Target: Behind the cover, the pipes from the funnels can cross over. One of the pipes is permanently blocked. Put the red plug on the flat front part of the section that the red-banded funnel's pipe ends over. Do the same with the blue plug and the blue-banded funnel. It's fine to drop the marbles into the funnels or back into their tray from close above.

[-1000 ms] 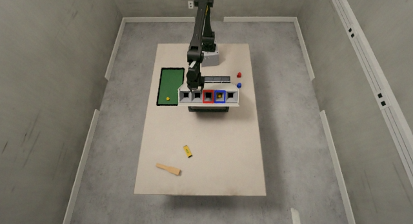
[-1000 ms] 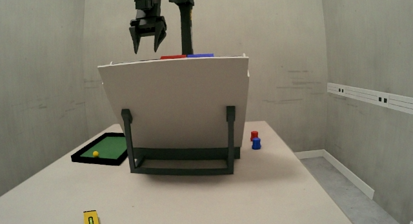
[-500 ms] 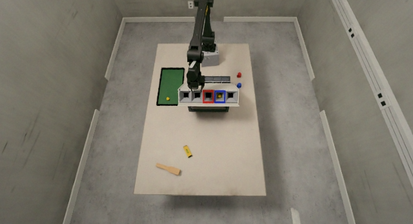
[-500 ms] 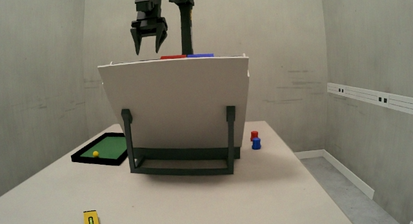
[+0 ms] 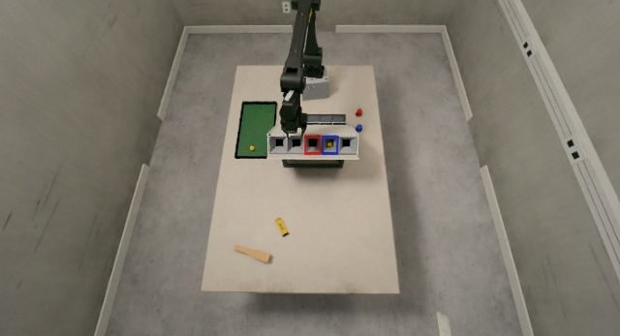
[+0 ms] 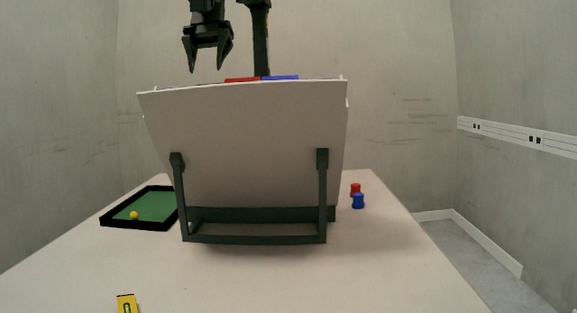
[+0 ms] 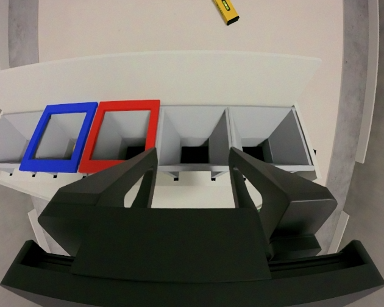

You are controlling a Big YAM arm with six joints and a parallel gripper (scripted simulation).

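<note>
A row of grey funnels tops the stand behind a white cover (image 6: pixel 243 142) (image 7: pixel 152 75). One funnel has a red band (image 5: pixel 312 137) (image 7: pixel 129 103) and the one beside it a blue band (image 5: pixel 329 137) (image 7: pixel 66 107). A yellow marble (image 5: pixel 329 143) sits in the blue-banded funnel. My gripper (image 5: pixel 291 130) (image 6: pixel 206 69) (image 7: pixel 192 153) is open and empty, hanging just above the plain funnel (image 5: pixel 295 143) (image 7: pixel 194 132) beside the red-banded one. The red plug (image 5: pixel 358 112) (image 6: pixel 355 189) and the blue plug (image 5: pixel 358 128) (image 6: pixel 358 200) stand on the table beside the stand.
A green tray (image 5: pixel 257 118) (image 6: pixel 155 202) with a black rim lies on the stand's other side and holds one yellow marble (image 5: pixel 252 147) (image 6: pixel 133 215). A yellow spirit level (image 5: pixel 281 227) (image 6: pixel 126 303) (image 7: pixel 227 13) and a wooden spatula (image 5: pixel 252 253) lie on the near table.
</note>
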